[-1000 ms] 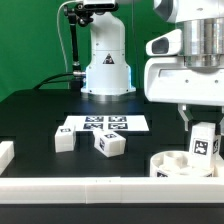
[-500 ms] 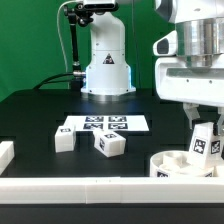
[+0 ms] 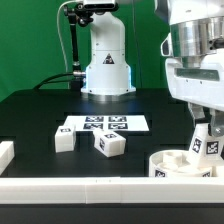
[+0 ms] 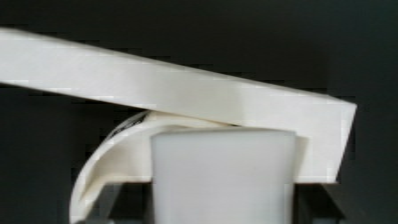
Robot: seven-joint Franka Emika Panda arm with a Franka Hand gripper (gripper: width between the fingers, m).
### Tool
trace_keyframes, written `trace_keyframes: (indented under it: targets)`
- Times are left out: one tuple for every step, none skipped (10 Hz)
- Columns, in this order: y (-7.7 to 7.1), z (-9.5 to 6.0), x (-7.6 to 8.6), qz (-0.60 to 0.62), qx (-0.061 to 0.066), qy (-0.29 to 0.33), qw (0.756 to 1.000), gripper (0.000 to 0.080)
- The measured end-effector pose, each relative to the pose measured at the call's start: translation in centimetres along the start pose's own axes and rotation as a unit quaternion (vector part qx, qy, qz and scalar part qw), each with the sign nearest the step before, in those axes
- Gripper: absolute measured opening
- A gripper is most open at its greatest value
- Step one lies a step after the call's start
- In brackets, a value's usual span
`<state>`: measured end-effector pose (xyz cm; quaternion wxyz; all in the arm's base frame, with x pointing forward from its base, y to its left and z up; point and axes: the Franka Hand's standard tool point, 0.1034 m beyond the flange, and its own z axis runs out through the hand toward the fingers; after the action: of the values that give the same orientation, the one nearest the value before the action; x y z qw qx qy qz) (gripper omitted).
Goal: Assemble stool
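The round rimmed stool disc (image 3: 178,162) lies at the front on the exterior view's right. My gripper (image 3: 204,128) is shut on one white tagged leg (image 3: 207,144) and holds it upright over the disc's right part, its lower end at or in the disc. In the wrist view the leg (image 4: 222,165) fills the space between my dark fingers (image 4: 121,203), with the disc's curved rim (image 4: 107,160) beside it. Two more legs lie loose on the black table: one (image 3: 64,140) to the left, one (image 3: 110,146) near the middle.
The marker board (image 3: 105,124) lies flat behind the loose legs. A long white border rail (image 3: 90,186) runs along the front, and a short piece (image 3: 5,154) sits at the left. The rail also crosses the wrist view (image 4: 178,80). The arm's base (image 3: 107,60) stands at the back.
My gripper has turned in place with the leg in it, still over the disc. The loose legs and the disc have not moved.
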<state>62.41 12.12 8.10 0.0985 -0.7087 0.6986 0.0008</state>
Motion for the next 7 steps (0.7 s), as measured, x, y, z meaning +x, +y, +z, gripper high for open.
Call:
trace_keyframes:
  targets:
    - [-0.21, 0.00, 0.00, 0.054, 0.012, -0.005, 0.998, 0.0340]
    - [-0.33, 0.08, -0.24, 0.083, 0.020, -0.004, 0.996, 0.0340]
    - [-0.32, 0.10, -0.47, 0.128, 0.022, -0.008, 0.992, 0.0340]
    - [-0.28, 0.13, -0.61, 0.163, 0.022, -0.013, 0.986, 0.0340]
    - [-0.28, 0.12, -0.59, 0.190, 0.022, -0.016, 0.981, 0.0340]
    - [-0.29, 0.11, -0.57, 0.217, 0.021, -0.018, 0.976, 0.0340]
    - [-0.30, 0.11, -0.58, 0.234, 0.021, -0.021, 0.972, 0.0340]
